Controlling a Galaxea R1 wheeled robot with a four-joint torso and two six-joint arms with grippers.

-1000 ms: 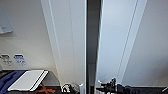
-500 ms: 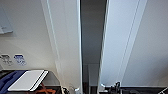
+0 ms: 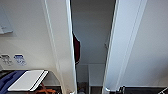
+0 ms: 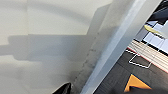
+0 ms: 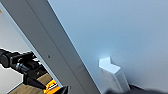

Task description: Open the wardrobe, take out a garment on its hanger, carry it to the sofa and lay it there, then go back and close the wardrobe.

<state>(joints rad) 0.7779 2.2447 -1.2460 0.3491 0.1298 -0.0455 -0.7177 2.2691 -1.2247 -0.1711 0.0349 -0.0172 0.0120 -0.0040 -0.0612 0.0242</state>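
Note:
The wardrobe stands right in front of me with both white doors swung partly open, the left door (image 3: 60, 47) and the right door (image 3: 125, 47) framing a dark gap. Inside on the left hangs a dark maroon top (image 3: 76, 50). I cannot make out the white garment or its hanger in the shadowed interior. A small white handle (image 5: 112, 72) juts from the door panel close to my right wrist. My right arm's dark end (image 3: 122, 90) sits at the right door's lower edge. The left door's panel and edge (image 4: 105, 50) lie close to my left wrist.
A white flat board (image 3: 27, 80) lies on blue fabric (image 3: 7, 80) to the left, below wall sockets (image 3: 6, 60). Dark carpet with an orange patch (image 4: 136, 83) and a white wire frame (image 4: 138, 60) show beyond the left door. A black jointed robot arm (image 5: 22, 67) shows past the door edge.
The gap between the two doors has widened as both swing outward. The maroon top inside has come into sight.

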